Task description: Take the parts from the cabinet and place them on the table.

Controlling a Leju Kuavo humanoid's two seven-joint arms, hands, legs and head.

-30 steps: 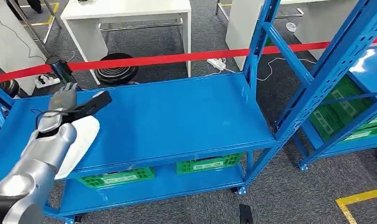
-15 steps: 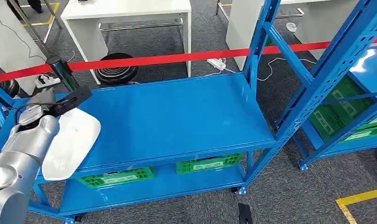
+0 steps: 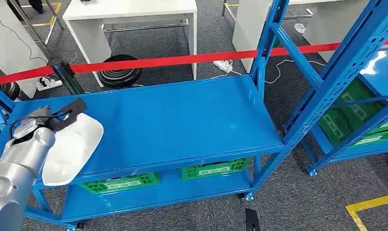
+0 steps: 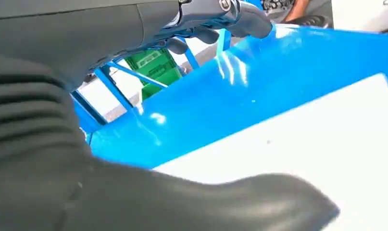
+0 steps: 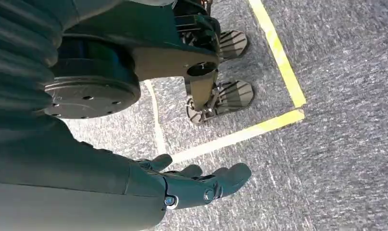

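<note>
Glossy blue metal shelf (image 3: pixel 182 120); left hand (image 3: pixel 47 118) open over smooth white curved part (image 3: pixel 69 149); right hand (image 5: pixel 201 183) fingers loosely apart.

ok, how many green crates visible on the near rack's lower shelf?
2. Left green crate sits under the shelf's front edge; right green crate sits beside it toward the blue post. The top shelf hides most of both; more may sit behind.

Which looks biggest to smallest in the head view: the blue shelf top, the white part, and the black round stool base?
1. blue shelf top
2. white part, though it is nearer the camera
3. black round stool base, farther off, so the last two are unsure
</note>
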